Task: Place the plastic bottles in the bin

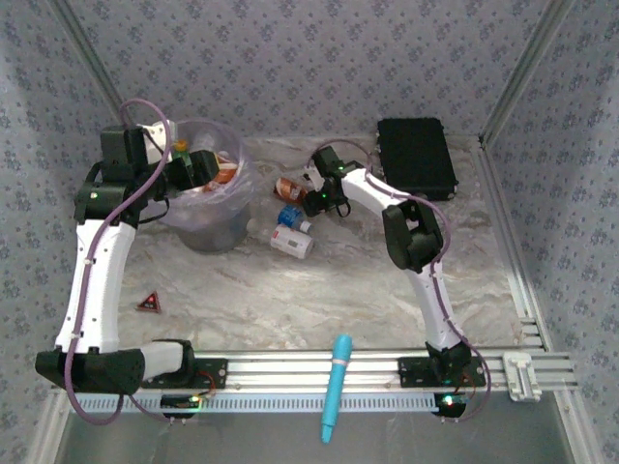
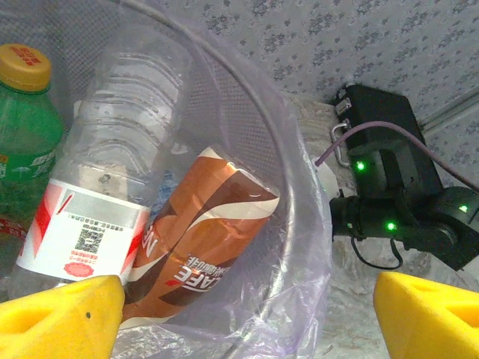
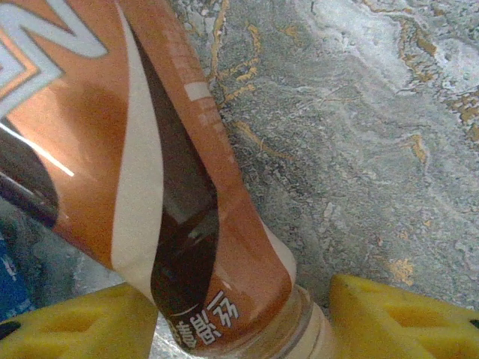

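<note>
The bin, a round grey bucket with a lavender bag, stands at the back left. My left gripper hovers open over its rim with nothing between its yellow fingers. Inside lie a clear bottle with a red-and-white label, a green bottle with a yellow cap and a brown coffee bottle. On the table, my right gripper straddles the neck end of another brown bottle. Its jaws are open, with a gap at the right finger. A blue-labelled bottle and a white bottle lie nearby.
A flat black case lies at the back right. A light-blue cylindrical tool rests across the front rail. A small red triangle sits at the left. The right arm's wrist shows just beyond the bin.
</note>
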